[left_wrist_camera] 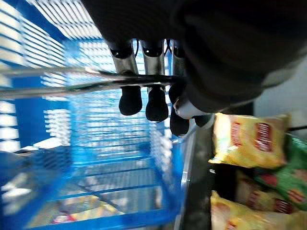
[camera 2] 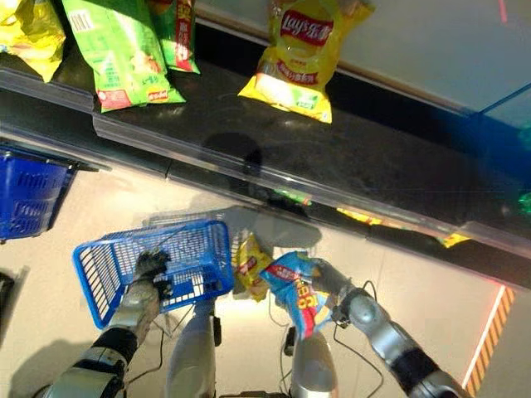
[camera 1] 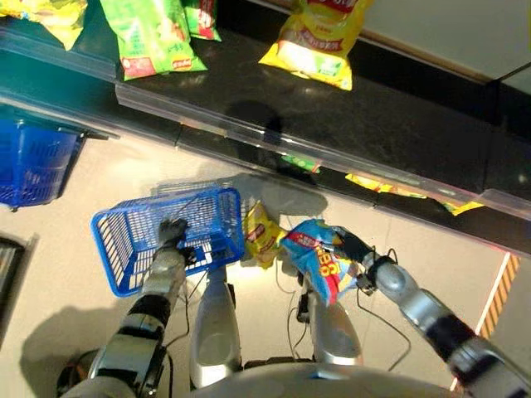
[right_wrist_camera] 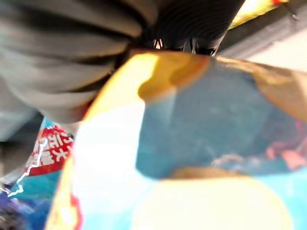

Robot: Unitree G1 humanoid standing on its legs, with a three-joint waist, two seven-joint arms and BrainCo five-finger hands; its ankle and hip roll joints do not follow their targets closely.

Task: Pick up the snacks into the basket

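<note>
2 sets of fingers are clamped: the left hand [camera 1: 172, 233] curls round the blue basket's [camera 1: 124, 249] wire handle [left_wrist_camera: 72, 79], the right hand [camera 1: 355, 249] pinches a blue snack bag [camera 1: 319, 261] beside the basket, near a yellow bag [camera 1: 261, 236].

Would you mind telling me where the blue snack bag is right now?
The blue snack bag is in the right hand, held above the floor just right of the blue basket, which the left hand carries by its handle.
</note>
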